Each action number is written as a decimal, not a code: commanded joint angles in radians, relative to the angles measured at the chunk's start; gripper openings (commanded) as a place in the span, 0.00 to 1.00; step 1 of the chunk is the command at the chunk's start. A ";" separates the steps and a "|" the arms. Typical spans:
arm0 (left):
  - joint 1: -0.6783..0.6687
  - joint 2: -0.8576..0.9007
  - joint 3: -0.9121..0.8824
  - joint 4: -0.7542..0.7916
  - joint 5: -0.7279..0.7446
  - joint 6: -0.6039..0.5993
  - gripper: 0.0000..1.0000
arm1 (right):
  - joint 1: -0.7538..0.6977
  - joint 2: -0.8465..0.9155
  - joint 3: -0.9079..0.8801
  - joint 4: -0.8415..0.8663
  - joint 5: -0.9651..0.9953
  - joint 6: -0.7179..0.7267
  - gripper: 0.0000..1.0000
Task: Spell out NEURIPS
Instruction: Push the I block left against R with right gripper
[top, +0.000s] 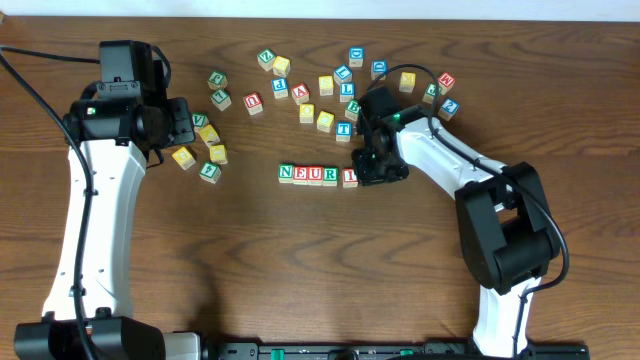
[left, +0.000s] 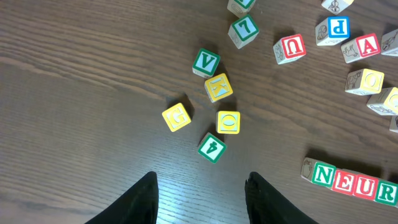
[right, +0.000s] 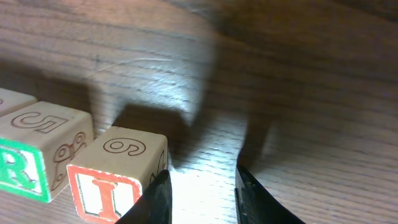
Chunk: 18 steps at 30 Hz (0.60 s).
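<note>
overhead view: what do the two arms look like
The left arm and right arm have white links and bulky black joint housings, with thin black cables trailing along them. The left hand and right hand are black, with tapered fingers.

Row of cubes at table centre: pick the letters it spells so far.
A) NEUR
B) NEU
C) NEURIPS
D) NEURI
D: the row reads N, E, U, R, and the red I cube ends it; the right wrist view shows no cube past the I.
</note>
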 joint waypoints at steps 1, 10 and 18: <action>0.004 -0.007 0.008 -0.003 -0.012 -0.006 0.45 | 0.008 -0.002 -0.006 0.002 -0.010 0.013 0.28; 0.004 -0.007 0.008 -0.003 -0.012 -0.006 0.45 | 0.008 -0.002 -0.006 0.001 -0.031 0.033 0.28; 0.004 -0.007 0.008 -0.003 -0.012 -0.006 0.45 | 0.008 -0.002 -0.006 0.000 -0.048 0.066 0.28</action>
